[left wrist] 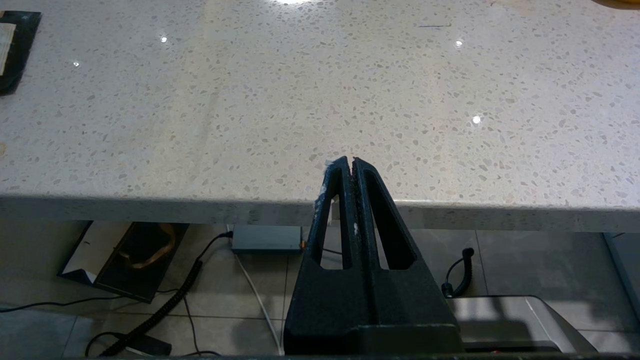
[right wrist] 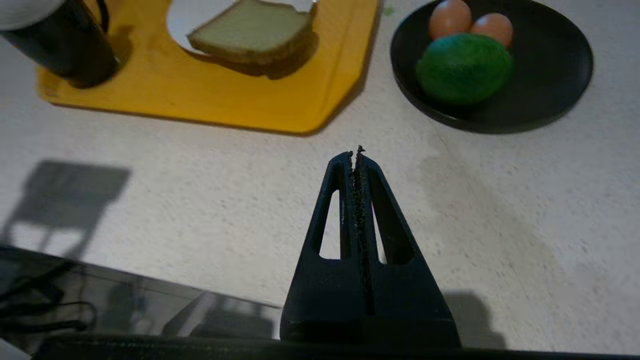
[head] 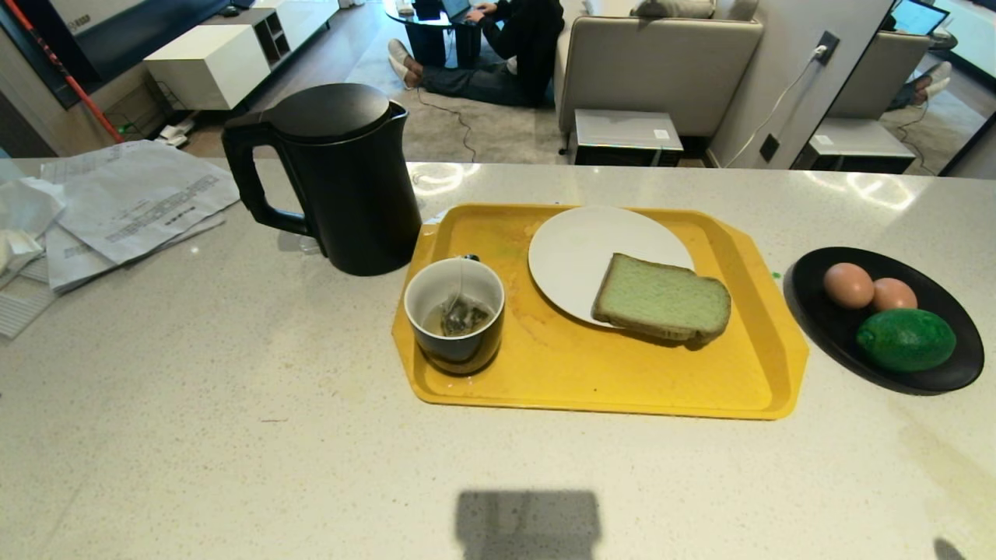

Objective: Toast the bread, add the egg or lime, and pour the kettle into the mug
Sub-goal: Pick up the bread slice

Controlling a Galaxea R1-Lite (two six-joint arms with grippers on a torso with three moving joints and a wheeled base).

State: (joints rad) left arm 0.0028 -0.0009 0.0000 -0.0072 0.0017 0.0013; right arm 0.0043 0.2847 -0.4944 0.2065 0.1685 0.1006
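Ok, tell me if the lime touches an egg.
Touching. In the right wrist view the lime presses against both eggs, no gap between them.

This is a home. A long speckled stone counter (head: 233,404) holds breakfast things: a black kettle (head: 342,179) and a yellow tray (head: 607,365). Behind the counter is a living room with a pale sofa (head: 661,62), a grey rug (head: 482,128) and a low white cabinet (head: 210,70). A person (head: 506,47) sits on the floor beside the sofa.
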